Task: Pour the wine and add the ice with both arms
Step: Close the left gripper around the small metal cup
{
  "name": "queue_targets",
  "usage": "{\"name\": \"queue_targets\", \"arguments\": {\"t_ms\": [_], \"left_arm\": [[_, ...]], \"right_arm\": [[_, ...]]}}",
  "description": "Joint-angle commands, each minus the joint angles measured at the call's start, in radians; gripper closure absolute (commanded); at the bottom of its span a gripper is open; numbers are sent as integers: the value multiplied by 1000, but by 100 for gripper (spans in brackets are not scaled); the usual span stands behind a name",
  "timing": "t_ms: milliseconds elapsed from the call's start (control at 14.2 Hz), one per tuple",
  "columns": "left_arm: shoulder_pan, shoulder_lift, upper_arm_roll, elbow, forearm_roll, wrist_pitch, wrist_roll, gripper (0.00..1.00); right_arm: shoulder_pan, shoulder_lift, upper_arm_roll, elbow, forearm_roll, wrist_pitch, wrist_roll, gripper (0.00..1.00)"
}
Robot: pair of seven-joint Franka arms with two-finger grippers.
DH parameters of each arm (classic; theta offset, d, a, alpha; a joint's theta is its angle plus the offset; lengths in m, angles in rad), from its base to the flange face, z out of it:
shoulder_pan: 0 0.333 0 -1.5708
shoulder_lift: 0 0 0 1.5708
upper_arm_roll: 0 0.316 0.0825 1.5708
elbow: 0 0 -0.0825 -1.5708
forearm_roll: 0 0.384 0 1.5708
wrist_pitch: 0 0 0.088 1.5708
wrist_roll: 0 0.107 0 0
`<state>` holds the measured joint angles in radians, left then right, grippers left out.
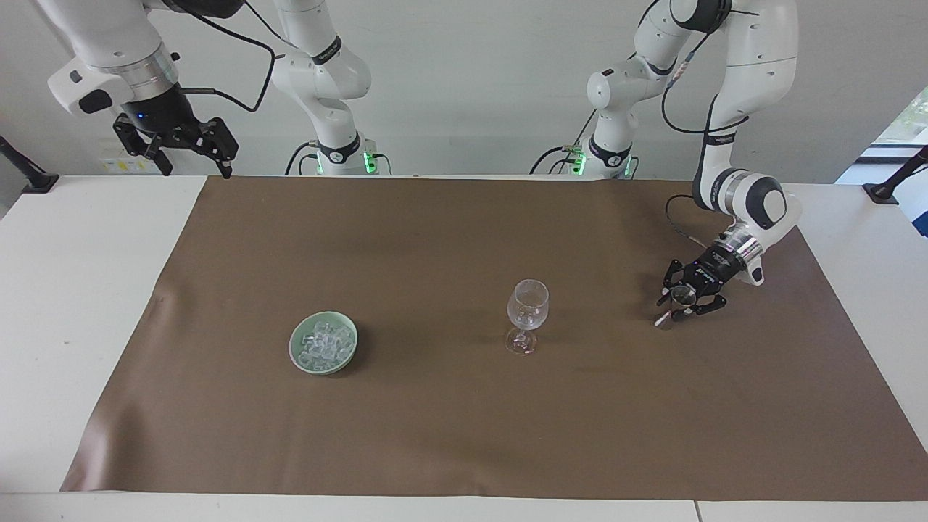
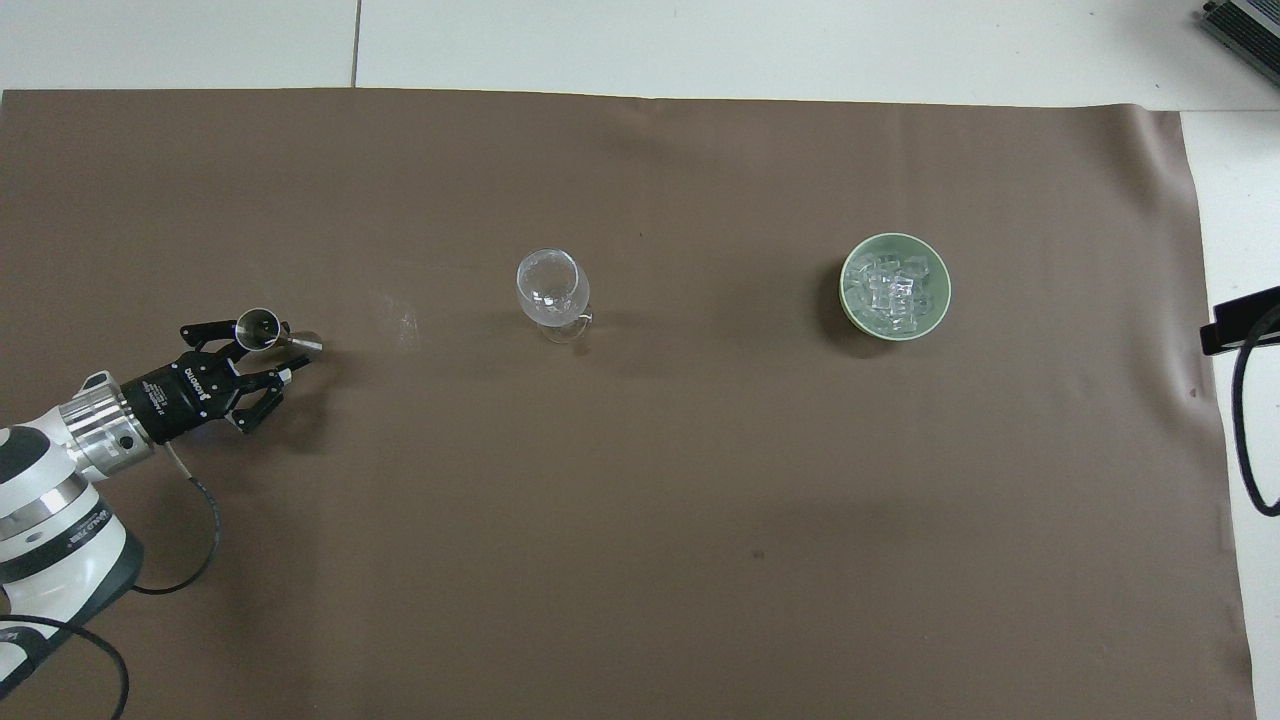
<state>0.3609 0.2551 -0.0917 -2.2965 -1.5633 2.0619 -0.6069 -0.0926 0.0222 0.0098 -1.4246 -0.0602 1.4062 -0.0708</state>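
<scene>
The left gripper (image 1: 679, 304) sits low at the left arm's end of the brown mat (image 1: 464, 435), its fingers drawing in around a small metal jigger (image 1: 680, 296) that stands on the mat. In the facing view the jigger's round mouth shows between the black fingers, so the gripper is still closing on it at the waist; I judge this a side grasp meant to keep the cup upright until it is tipped. The wine glass (image 1: 528, 313) stands upright toward the middle of the mat, well apart from the jigger, and looks empty. The green bowl (image 1: 323, 342) lies well apart from the glass, toward the right arm's end, with the ice (image 1: 325, 341) heaped inside it. The right gripper (image 1: 177, 141) hangs high over the counter (image 1: 72, 290) edge at the right arm's end, fingers spread and empty; that arm waits.

In the overhead view the left gripper (image 2: 268, 352) comes in from the side, its fingers still closing about the jigger (image 2: 262, 326), whose open mouth faces up. The wine glass (image 2: 549, 290) stands between the jigger and the green bowl (image 2: 936, 300). The ice (image 2: 892, 290) fills the bowl. The 3 things are strung in a row, likely so each arm serves its own end. Part of the right gripper shows at this view's right edge.
</scene>
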Motion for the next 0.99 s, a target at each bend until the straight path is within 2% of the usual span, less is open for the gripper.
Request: {"name": "queue_targets", "arguments": {"t_ms": [0, 353, 424, 494, 565, 777, 848, 918], "left_arm": [[-16, -1, 9, -9, -24, 17, 10, 70], [-14, 1, 7, -4, -24, 21, 3, 70], [-13, 1, 7, -3, -24, 20, -1, 75], [-11, 1, 7, -3, -24, 20, -2, 85], [-10, 1, 7, -3, -24, 18, -2, 90], [-8, 1, 7, -4, -24, 18, -4, 92], [-7, 1, 7, -4, -24, 17, -2, 100], [-3, 1, 7, -4, -24, 15, -2, 100]], "right_arm": [[-2, -15, 2, -20, 20, 20, 11, 0], [-2, -15, 2, -20, 20, 20, 11, 0], [-2, -15, 2, -20, 20, 20, 9, 0], [-2, -15, 2, -20, 20, 20, 9, 0], [-2, -15, 2, -20, 20, 19, 9, 0], [-2, -15, 2, -20, 20, 20, 11, 0], [-2, -15, 2, -20, 20, 20, 11, 0], [-2, -15, 2, -20, 20, 20, 9, 0]]}}
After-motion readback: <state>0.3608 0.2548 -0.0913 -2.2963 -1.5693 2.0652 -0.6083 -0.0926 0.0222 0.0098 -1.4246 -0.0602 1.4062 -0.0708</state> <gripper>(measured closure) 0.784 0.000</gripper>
